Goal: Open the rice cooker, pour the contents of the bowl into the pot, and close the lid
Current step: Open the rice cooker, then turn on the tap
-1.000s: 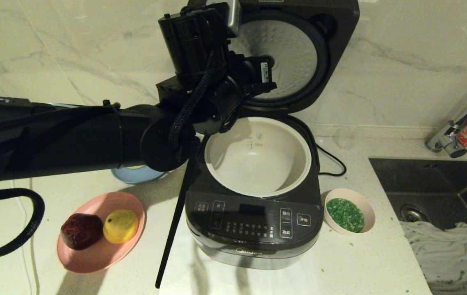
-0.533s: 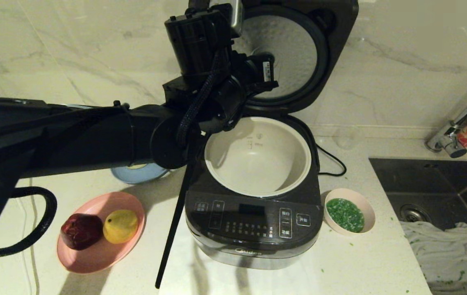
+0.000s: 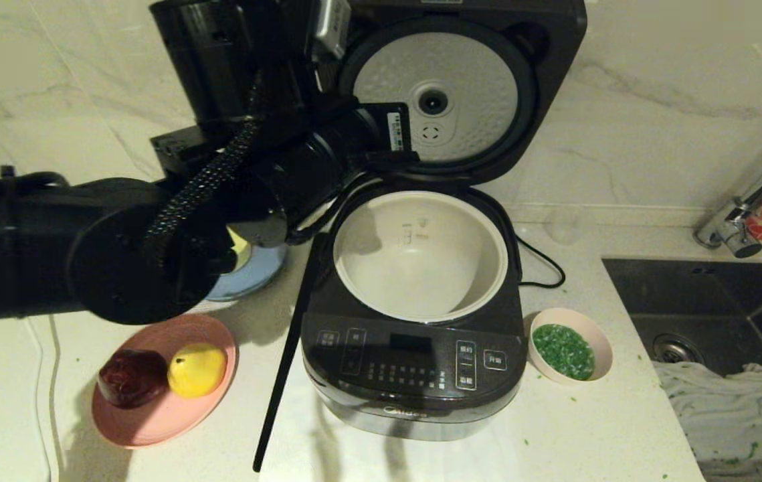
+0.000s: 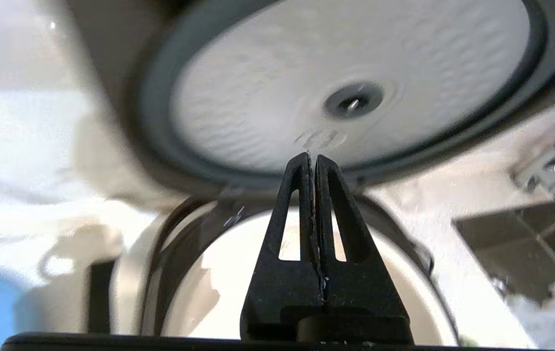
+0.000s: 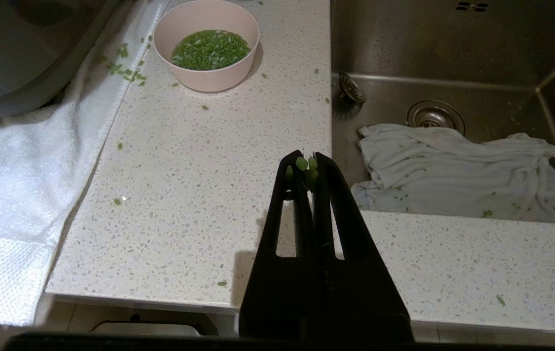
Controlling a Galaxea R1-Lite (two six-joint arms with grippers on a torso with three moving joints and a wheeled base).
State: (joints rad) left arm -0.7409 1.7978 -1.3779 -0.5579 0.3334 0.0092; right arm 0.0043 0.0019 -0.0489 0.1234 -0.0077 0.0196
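The left gripper (image 4: 312,158), fingers pressed together and empty, has pulled back from the raised lid (image 3: 444,94), which stands open beyond its tips over the empty pot (image 3: 421,258). Opening looks finished. The right gripper (image 5: 306,163) hangs shut, the bowl (image 5: 206,46) of green bits (image 5: 210,48) well ahead of it.

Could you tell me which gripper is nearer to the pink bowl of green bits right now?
Right. The right gripper, shut, hangs over the counter edge with the bowl a short way ahead of it. The left gripper, shut, is up by the open lid, across the rice cooker.
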